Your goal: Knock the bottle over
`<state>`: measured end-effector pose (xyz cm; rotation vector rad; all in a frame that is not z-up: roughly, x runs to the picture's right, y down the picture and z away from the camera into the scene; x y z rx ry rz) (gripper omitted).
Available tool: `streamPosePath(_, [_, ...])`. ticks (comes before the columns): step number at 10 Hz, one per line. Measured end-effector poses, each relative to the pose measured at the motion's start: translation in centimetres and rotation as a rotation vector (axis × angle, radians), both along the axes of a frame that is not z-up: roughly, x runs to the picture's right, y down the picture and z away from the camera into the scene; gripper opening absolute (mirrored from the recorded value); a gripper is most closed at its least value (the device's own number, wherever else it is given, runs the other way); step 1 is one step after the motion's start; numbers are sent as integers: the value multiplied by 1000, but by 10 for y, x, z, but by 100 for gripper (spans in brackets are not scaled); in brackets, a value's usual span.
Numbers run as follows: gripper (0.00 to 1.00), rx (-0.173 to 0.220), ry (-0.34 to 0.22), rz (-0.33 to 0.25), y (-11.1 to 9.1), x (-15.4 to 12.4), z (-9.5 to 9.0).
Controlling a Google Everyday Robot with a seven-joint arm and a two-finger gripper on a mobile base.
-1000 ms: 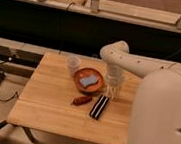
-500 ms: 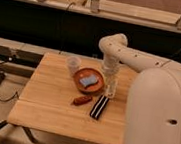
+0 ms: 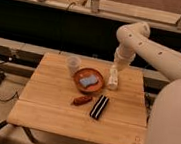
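Right now, your white robot gripper (image 3: 114, 76) hangs near the middle of the frame, just right of the round orange plate (image 3: 79, 74) holding a blue block (image 3: 88, 81). The small clear bottle (image 3: 113, 83) stands upright right at its tip. A whitish cup (image 3: 73, 64) sits left of the plate; a flat black bar (image 3: 99, 106) lies below on the wooden table (image 3: 48, 108).

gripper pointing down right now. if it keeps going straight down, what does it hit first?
Most likely the bottle: the gripper hangs right at its top, beside the orange plate. After that, the table. Depth is unclear, so it may sit slightly behind the bottle rather than directly over it.
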<state>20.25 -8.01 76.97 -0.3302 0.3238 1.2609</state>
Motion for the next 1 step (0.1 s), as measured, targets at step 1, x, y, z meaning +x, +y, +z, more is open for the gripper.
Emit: streamPosePath(1, [0,57,61,60,-15,37,-20])
